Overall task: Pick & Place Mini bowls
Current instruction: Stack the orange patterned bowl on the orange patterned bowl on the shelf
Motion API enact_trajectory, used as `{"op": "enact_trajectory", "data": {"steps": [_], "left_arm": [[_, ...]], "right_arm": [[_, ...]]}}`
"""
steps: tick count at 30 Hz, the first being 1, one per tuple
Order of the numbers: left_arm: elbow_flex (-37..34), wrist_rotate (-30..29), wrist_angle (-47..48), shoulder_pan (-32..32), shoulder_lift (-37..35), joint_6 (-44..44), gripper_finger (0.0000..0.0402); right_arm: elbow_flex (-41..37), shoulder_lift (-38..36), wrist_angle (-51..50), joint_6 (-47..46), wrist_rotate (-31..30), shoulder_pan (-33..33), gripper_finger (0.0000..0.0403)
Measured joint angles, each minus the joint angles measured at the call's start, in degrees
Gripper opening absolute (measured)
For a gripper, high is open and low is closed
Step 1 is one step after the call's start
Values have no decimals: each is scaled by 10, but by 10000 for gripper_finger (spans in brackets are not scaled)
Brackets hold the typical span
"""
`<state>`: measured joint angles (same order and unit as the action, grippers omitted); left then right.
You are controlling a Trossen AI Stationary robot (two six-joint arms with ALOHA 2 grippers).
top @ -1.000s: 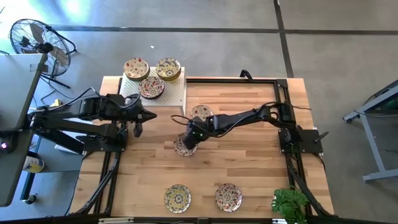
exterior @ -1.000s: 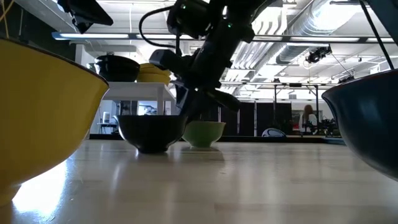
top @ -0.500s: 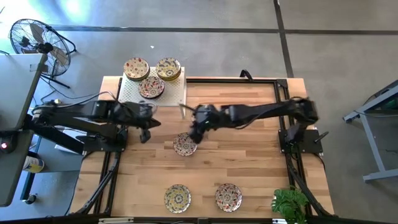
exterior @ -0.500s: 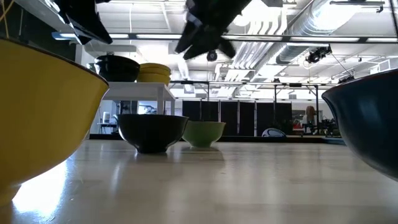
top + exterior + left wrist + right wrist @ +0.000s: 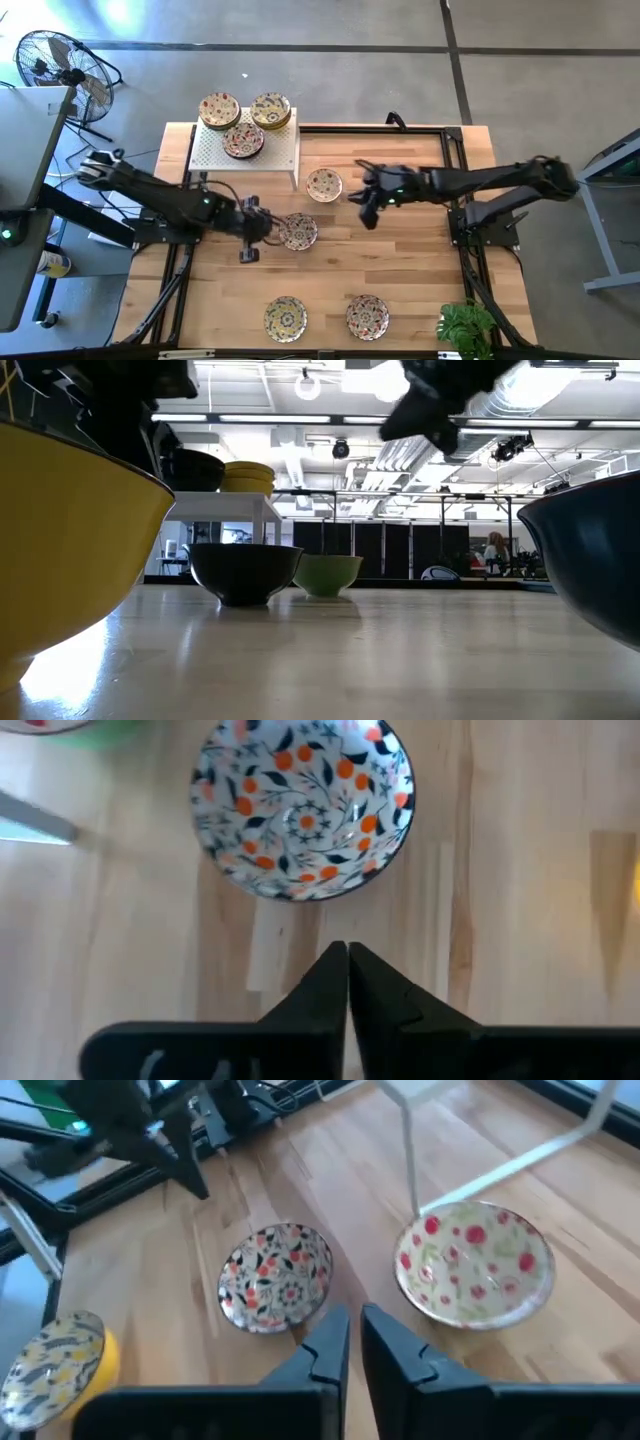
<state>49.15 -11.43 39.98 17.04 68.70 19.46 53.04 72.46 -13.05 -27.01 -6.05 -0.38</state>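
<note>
A mini bowl with blue and orange flowers (image 5: 298, 231) (image 5: 300, 810) rests on its base at the table's middle. My left gripper (image 5: 268, 228) (image 5: 347, 956) is shut, just left of it and above the wood, touching nothing. A red-flowered bowl (image 5: 323, 184) (image 5: 475, 1265) stands farther back. My right gripper (image 5: 358, 198) (image 5: 355, 1320) hangs high, right of both bowls, its fingers nearly together with only a thin slit and nothing between them. Two more bowls (image 5: 285, 318) (image 5: 367, 316) sit by the near edge.
A white perforated rack (image 5: 275, 150) at the far left corner carries three stacks of bowls (image 5: 219, 108) (image 5: 270, 108) (image 5: 244, 140). A green plant (image 5: 466, 328) stands at the near right corner. Bare wood lies right of the middle bowls. A fan (image 5: 60, 62) stands off the table.
My right gripper has risen from the blue-and-orange bowl and drawn back toward the table's right edge; the bowl stays on the table. My left gripper has swung down from beside the rack toward the near edge and the right, ending close to that bowl's left side.
</note>
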Motion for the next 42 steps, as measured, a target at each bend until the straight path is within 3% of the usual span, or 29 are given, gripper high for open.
{"op": "enact_trajectory", "data": {"steps": [12,20,27,38,42], "left_arm": [[148,-1,-3,3,190,-64,147],[205,-3,1,3,293,-74,165],[213,-44,-9,3,338,-30,158],[211,-51,-14,2,346,-31,22],[212,-54,-14,2,344,-38,12]], "right_arm": [[-121,-182,-5,-15,3,0,4],[-136,-232,-33,-6,5,0,3],[-136,-243,-51,18,14,0,1],[-136,-243,-53,27,20,0,1],[-136,-243,-57,29,20,0,2]]}}
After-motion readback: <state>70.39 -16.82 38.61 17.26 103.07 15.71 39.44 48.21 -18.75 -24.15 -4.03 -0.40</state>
